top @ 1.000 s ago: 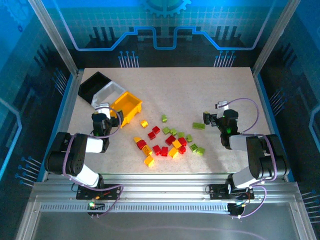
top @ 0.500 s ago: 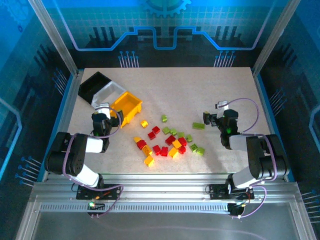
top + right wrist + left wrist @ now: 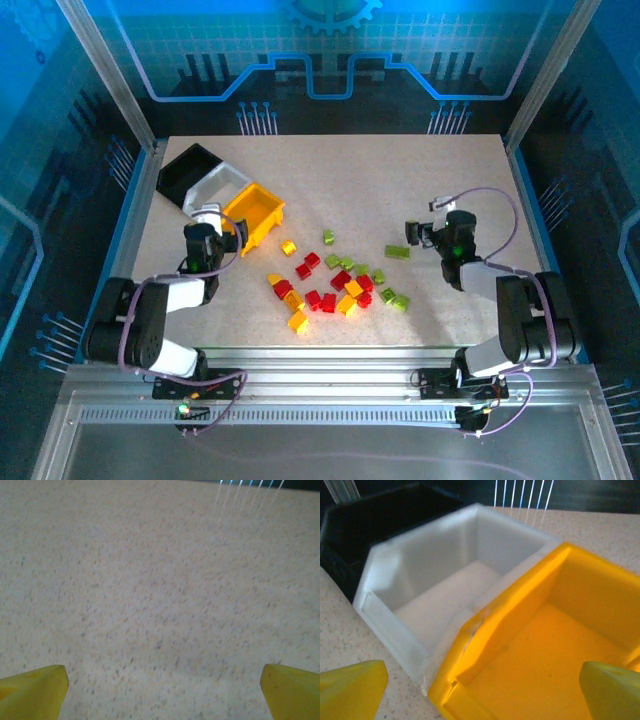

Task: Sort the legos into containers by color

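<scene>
Legos (image 3: 330, 285): tiny red, yellow, green bricks scattered on table (image 3: 400, 170). Left wrist view looks inside white bin (image 3: 445, 580), yellow bin (image 3: 560, 645). Left end effector (image 3: 481, 687), right end effector (image 3: 162, 687) wide.

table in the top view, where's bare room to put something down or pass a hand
Bare: the far half of the table, from the yellow bin across to the right edge. Crowded: the legos at centre-near, and the far-left corner with the three bins.
</scene>
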